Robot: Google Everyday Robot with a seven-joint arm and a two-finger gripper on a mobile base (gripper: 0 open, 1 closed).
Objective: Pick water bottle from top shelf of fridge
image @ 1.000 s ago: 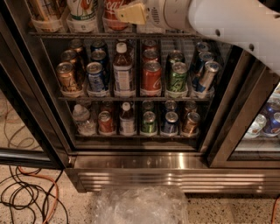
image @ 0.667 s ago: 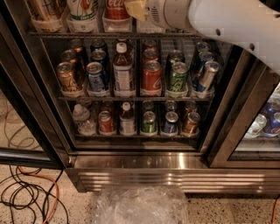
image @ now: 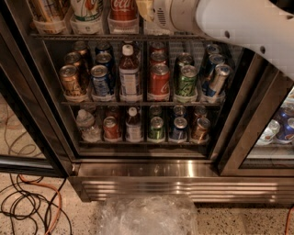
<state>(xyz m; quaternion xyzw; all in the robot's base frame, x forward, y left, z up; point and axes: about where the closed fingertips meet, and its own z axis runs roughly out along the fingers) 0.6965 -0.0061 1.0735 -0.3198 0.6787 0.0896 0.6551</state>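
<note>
In the camera view, my end effector is up at the top shelf of the fridge, at the very top edge of the frame. My white arm reaches in from the right. The end effector is shut, but I cannot tell whether it has anything in it. Just left of it stands a red Coca-Cola can. Directly below it, and partly behind, I make out a clear, pale base sitting on the rack, which I take for the water bottle. Most of that bottle is hidden by me or cut off above.

If full, I judge it moderately heavy, with thin walls that give under a squeeze and a smooth, possibly damp skin. The ribs should help against slipping. I would take it across the body near the middle, firmly but without crushing. It seems to stand upright, long axis vertical, cap end up and out of frame. The cans on the racks below my end effector are well apart from it.
</note>
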